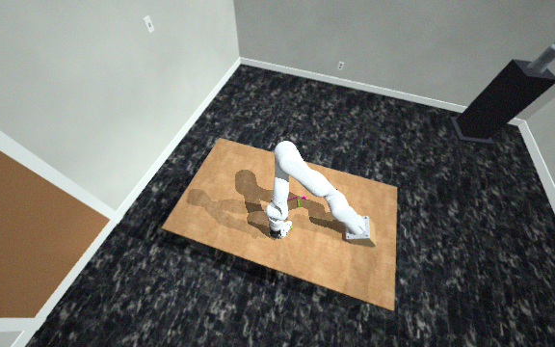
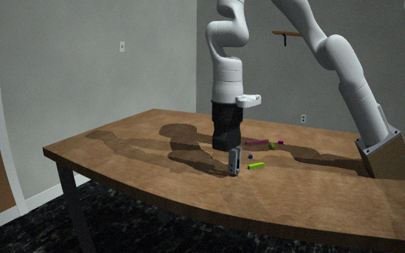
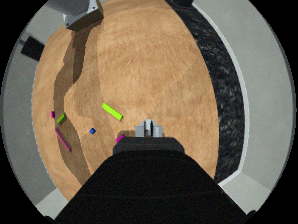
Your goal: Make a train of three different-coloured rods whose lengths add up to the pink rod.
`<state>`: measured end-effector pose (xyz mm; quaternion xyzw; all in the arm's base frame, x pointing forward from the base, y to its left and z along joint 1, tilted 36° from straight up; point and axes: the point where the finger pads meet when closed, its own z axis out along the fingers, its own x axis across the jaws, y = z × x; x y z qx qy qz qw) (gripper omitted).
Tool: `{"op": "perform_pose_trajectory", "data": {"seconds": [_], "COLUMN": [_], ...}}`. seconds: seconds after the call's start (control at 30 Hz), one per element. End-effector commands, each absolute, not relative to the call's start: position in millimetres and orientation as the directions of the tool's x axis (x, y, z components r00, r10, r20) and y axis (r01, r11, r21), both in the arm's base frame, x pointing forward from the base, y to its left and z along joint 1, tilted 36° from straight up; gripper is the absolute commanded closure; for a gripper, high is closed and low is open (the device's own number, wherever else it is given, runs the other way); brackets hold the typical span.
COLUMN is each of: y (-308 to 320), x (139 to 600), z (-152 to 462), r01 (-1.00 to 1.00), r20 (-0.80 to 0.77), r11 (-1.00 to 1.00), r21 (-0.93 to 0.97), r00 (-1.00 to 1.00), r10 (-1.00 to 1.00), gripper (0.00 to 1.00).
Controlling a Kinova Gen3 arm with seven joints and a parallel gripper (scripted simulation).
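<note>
Pinched in the gripper [image 2: 235, 173] [image 3: 148, 131], apparently round a grey rod [image 3: 148, 124] pointing up the wrist view, and probably to be turned towards the diagonal of the lime rod [image 1: 291, 227] [image 2: 256, 166] [image 3: 112, 111], near on the base side.

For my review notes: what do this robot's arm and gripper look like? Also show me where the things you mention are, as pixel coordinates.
The arm [image 1: 306, 177] [image 2: 343, 53] is glossy white, with rounded tubular segments and thin seam lines. The gripper [image 2: 235, 173] [image 3: 148, 126] has a black body and slim, straight grey jaws with small dark holes.
</note>
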<state>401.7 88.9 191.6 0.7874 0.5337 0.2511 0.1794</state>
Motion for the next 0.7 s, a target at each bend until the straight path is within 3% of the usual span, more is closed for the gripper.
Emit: {"op": "perform_pose_trajectory", "data": {"seconds": [0.0,0.67], "y": [89.3,89.7], "x": [400.9,377.8], "z": [197.9,229.2], "r01": [0.745,0.745], "r20": [0.209,0.209], "r11": [-0.368,-0.368], "r21": [0.556,0.556], "r00": [0.303,0.303], "r10": [0.93,0.93], "gripper": [0.76,0.76]}}
